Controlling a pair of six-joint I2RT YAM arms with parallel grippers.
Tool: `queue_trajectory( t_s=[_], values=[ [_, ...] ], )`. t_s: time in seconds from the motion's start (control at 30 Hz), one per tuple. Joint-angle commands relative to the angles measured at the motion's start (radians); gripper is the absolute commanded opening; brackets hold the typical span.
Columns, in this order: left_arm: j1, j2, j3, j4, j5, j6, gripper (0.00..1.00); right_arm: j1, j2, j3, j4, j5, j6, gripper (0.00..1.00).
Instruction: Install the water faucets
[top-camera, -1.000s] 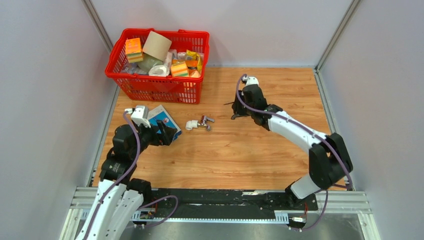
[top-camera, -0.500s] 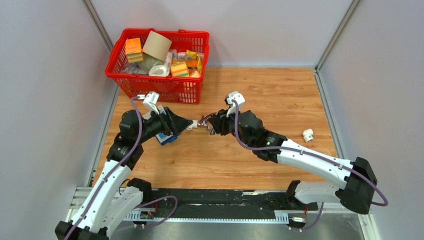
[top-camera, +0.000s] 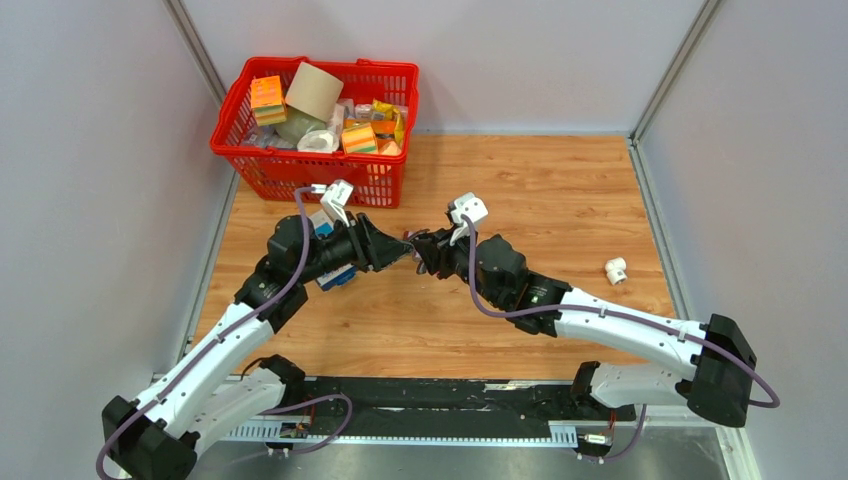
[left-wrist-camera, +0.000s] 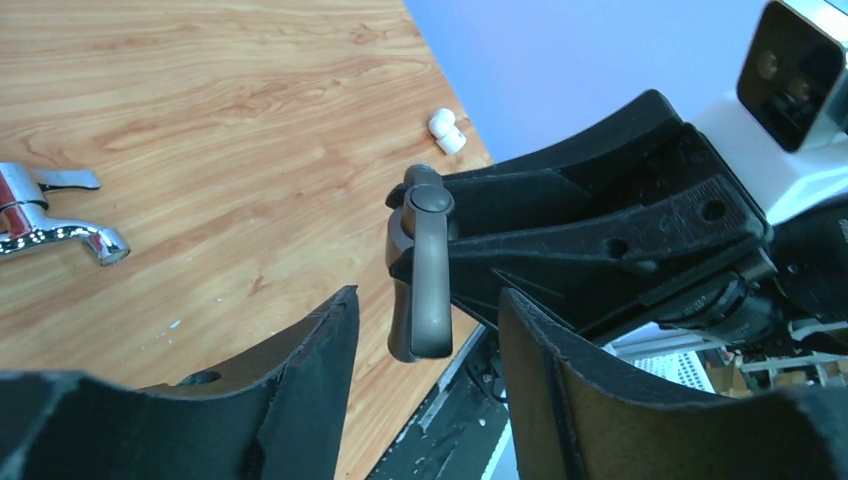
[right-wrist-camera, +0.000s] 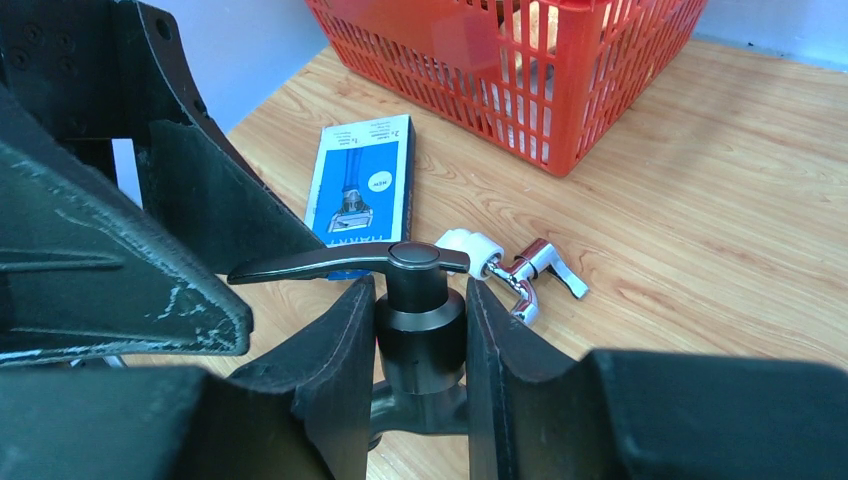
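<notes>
Right wrist view: right claw (right-wrist-camera: 420, 320) pinches the dark grey metal T-handle faucet (right-wrist-camera: 415, 262) by its body above the desk's (right-wrist-camera: 700, 200) middle. Left claw (left-wrist-camera: 425, 310), spread, straddles its lever, whose long axis runs along the gap.

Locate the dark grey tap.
Centre of the right wrist view, the dark grey tap is clamped in the right tool, facing the left tool, chrome tap lying just beyond.

Two faucets (right-wrist-camera: 420, 305), two white elbows (top-camera: 615, 270) — one basket (top-camera: 300, 172), one box (right-wrist-camera: 365, 180)
</notes>
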Motion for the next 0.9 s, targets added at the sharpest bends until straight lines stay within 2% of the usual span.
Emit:
queue_trajectory(
  t_s=[0.0, 0.23, 0.37, 0.4, 0.47, 0.7, 0.87],
  values=[
    [-0.015, 0.027, 0.055, 0.026, -0.058, 0.023, 0.57, 0.013, -0.016, -0.003, 0.098, 0.019, -0.029, 0.00],
    [-0.023, 0.064, 0.086, -0.025, -0.063, 0.063, 0.49, 0.017, -0.016, -0.025, 0.119, 0.017, -0.040, 0.00],
    [-0.032, 0.073, 0.069, 0.002, -0.049, 0.046, 0.34, 0.019, -0.017, -0.039, 0.139, 0.012, -0.043, 0.00],
    [-0.035, 0.074, 0.069, 0.008, -0.049, 0.044, 0.33, 0.017, -0.016, -0.040, 0.141, 0.011, -0.043, 0.00],
    [-0.039, 0.076, 0.064, 0.009, -0.043, 0.044, 0.32, 0.017, -0.016, -0.042, 0.141, 0.012, -0.044, 0.00],
    [-0.044, 0.071, 0.063, 0.001, -0.033, 0.049, 0.40, 0.019, -0.023, -0.046, 0.142, 0.023, -0.049, 0.00],
    [-0.050, 0.081, 0.066, 0.008, -0.026, 0.052, 0.37, 0.017, -0.025, -0.046, 0.144, 0.012, -0.044, 0.00]
  ],
)
